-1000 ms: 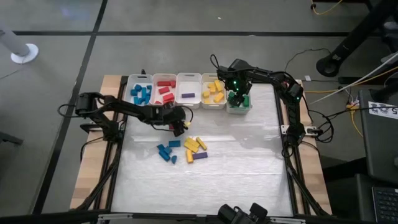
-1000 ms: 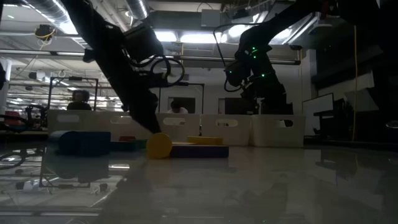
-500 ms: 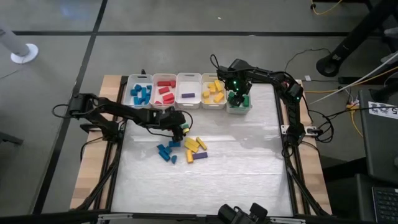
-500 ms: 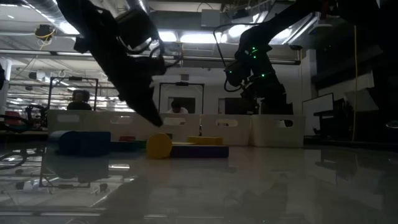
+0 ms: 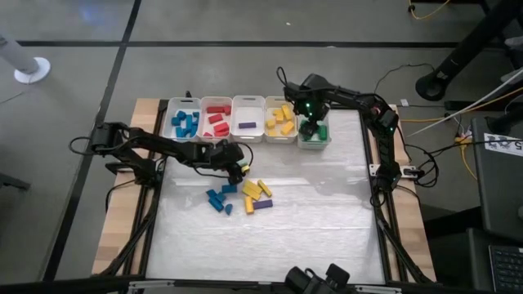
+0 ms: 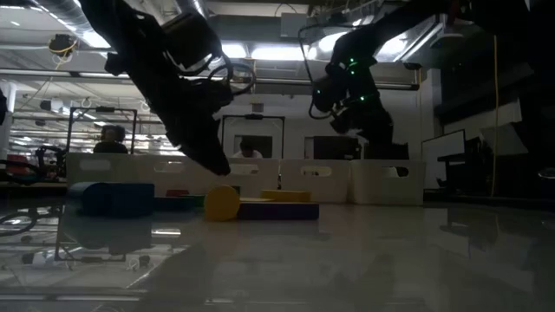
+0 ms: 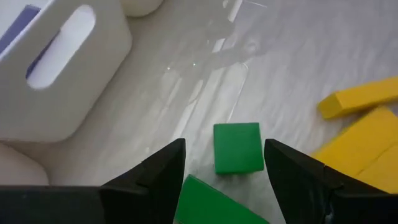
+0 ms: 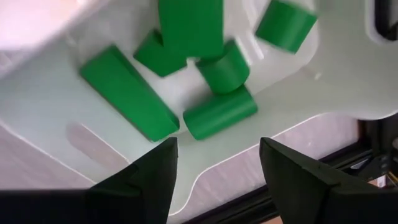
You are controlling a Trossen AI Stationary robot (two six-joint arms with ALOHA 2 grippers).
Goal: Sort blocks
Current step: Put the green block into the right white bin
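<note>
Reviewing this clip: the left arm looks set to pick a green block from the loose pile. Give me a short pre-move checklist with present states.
1. Left gripper open: ok, both fingers stand apart.
2. Green cube lined up with the gap: ok, it lies on the table just ahead, between the fingers.
3. Nothing already held by the left gripper: ok, though a second green block lies under it.
4. Yellow blocks clear of the cube: ok, apart to one side.
5. Right gripper out of the way: ok, open over the green bin.
6. Green bin has room: ok, bare floor shows among the green pieces.
</note>
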